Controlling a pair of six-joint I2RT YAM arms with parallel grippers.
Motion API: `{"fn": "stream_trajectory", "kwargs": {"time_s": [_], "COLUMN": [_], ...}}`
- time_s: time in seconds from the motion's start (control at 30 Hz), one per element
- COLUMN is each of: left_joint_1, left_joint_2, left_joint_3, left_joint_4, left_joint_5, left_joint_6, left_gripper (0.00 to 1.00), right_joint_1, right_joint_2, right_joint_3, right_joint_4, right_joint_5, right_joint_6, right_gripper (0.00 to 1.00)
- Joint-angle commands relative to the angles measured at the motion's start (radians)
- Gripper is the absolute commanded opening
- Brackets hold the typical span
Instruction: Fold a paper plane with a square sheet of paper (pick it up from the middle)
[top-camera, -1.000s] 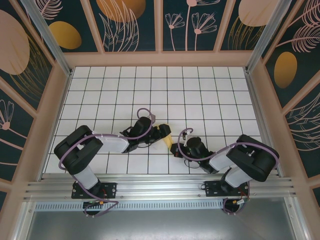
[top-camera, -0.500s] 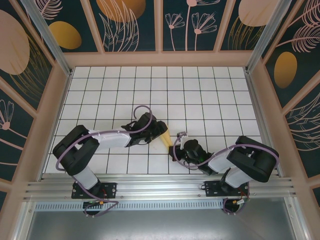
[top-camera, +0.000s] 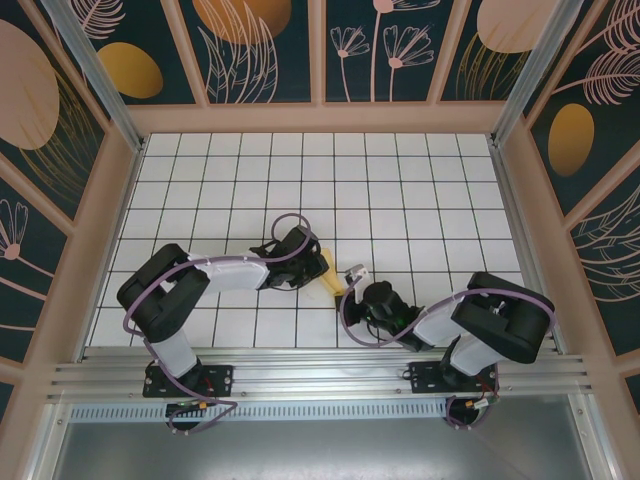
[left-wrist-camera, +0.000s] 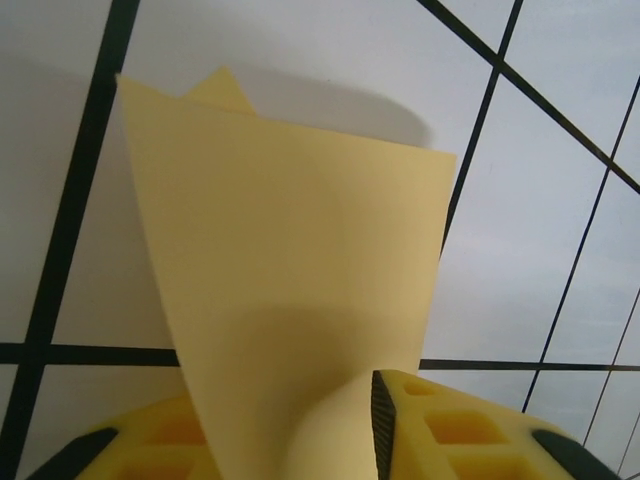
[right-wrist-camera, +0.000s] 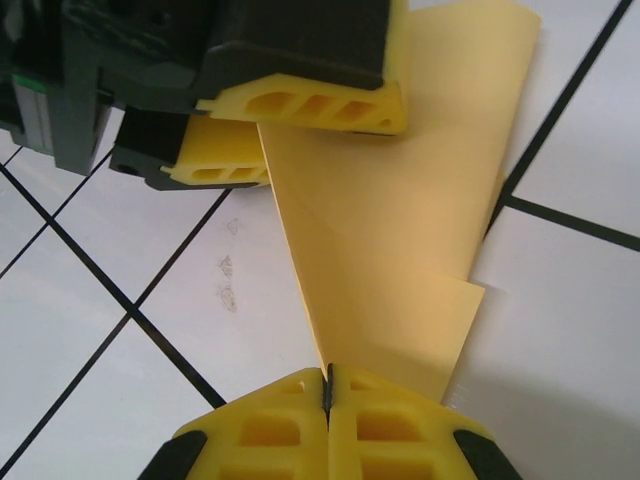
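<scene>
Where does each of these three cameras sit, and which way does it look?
Top external: fixed above and behind the arms, looking down on the tiled table; both arms show, left gripper and right gripper meeting at the yellow paper.
Left wrist: on the left arm, looking forward past its yellow fingers at the paper.
Right wrist: on the right arm, looking past its own closed fingers along the paper toward the left gripper.
Shared: both wrist views show that paper and tiles.

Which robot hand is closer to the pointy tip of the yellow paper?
The right one. The right gripper is shut on the pointy tip of the paper. The left gripper straddles the wide end, away from the tip.
</scene>
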Motion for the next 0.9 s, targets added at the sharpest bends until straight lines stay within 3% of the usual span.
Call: {"fn": "stream_trajectory", "kwargs": {"time_s": [0.0, 0.27, 0.53, 0.87], "left_joint_1": [0.010, 0.011, 0.010, 0.011], "left_joint_2": [0.016, 0.007, 0.018, 0.026], "left_joint_3": [0.030, 0.034, 0.035, 0.044], "left_joint_4": [-0.045, -0.070, -0.059, -0.053], "left_joint_5": [0.016, 0.015, 0.035, 0.047], "left_joint_6": [0.002, 0.012, 0.019, 0.022], "left_gripper": [0.26, 0.19, 0.16, 0.13], "right_joint_1": [0.017, 0.069, 0.144, 0.191], "right_joint_2": [0.007, -0.019, 0.013, 0.099], "right_joint_3": [0.022, 0.079, 0.175, 0.251], "right_joint_4": [-0.002, -0.159, -0.305, -0.387], "right_joint_5": [0.024, 0.133, 0.318, 0.417], "right_joint_6": [-0.081, -0.191, -0.281, -0.329], "right_gripper": [0.07, 0.23, 0.25, 0.25]}}
